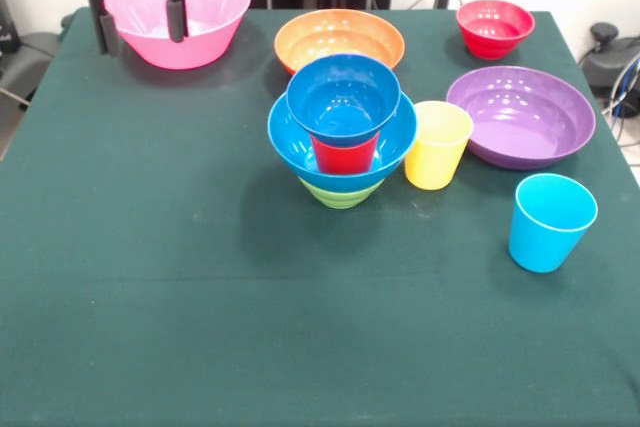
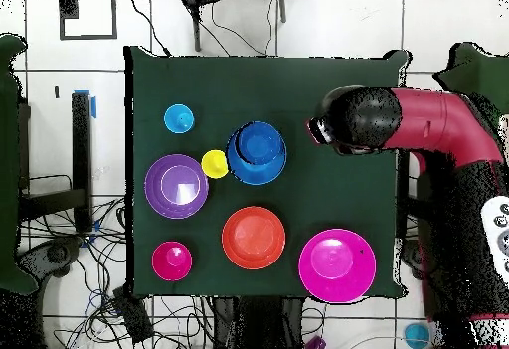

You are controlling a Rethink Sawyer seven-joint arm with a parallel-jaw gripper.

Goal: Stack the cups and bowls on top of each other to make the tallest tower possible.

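Note:
The tower [image 1: 342,137] stands mid-table: an upright green bowl [image 1: 340,192], the large blue bowl [image 1: 290,142], the red cup [image 1: 344,154] and the small blue bowl [image 1: 343,97] on top. It also shows in the overhead view [image 2: 256,151]. The yellow cup [image 1: 437,144] stands upright right beside it. The sky-blue cup [image 1: 550,222] stands alone on the cloth. My gripper [image 1: 138,19] hangs open and empty at the top left, in line with the pink bowl [image 1: 210,7], well away from the tower.
The orange bowl [image 1: 339,39] sits just behind the tower. The small red bowl [image 1: 494,27] and the wide purple bowl [image 1: 520,115] are on the right. In the overhead view my arm [image 2: 398,121] reaches over the table's right edge.

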